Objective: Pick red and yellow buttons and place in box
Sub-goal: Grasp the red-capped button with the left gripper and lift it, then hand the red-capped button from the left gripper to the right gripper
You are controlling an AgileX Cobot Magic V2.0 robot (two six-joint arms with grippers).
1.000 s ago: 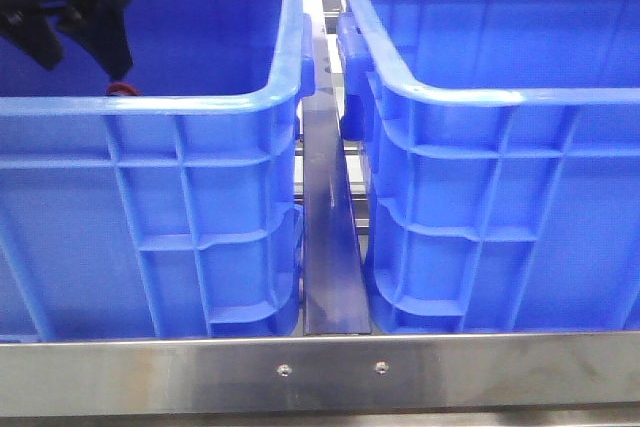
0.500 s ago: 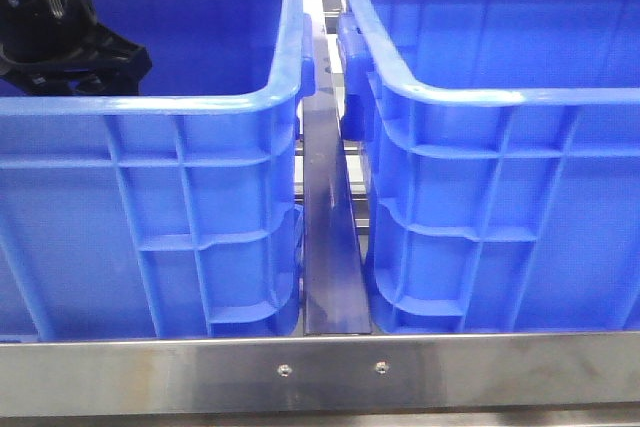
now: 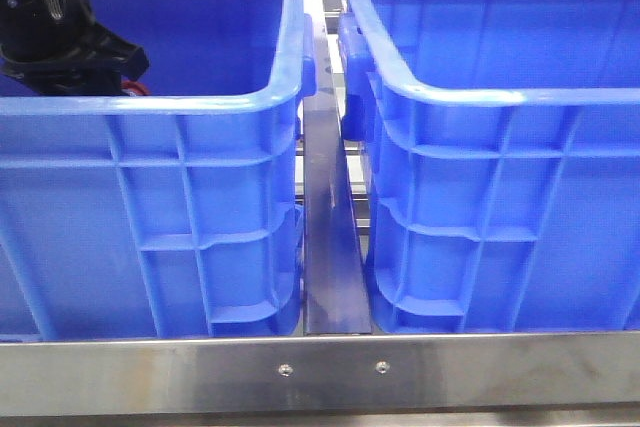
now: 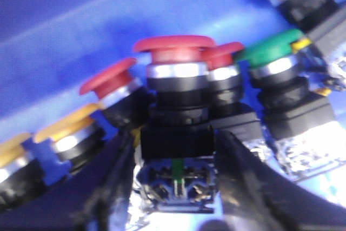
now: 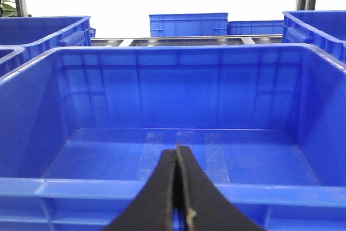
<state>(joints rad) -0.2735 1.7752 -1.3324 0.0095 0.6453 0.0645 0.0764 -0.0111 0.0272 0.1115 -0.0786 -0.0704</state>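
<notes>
Left crate [image 3: 200,107] holds red [image 4: 175,47], yellow [image 4: 67,128], green buttons [image 4: 270,52]; right crate [image 5: 178,112] bare.

Brushed steel rail with two screws [image 3: 330,372] spans my front view's bottom edge. Blown-out white backlight [image 5: 119,4] fills upper frame behind distant stacked blue plastic crates [image 5: 188,24].

The left gripper [image 3: 60,32] is black and bumpy. The right gripper [image 5: 178,187] has two smooth, black, pointy fingers.
</notes>
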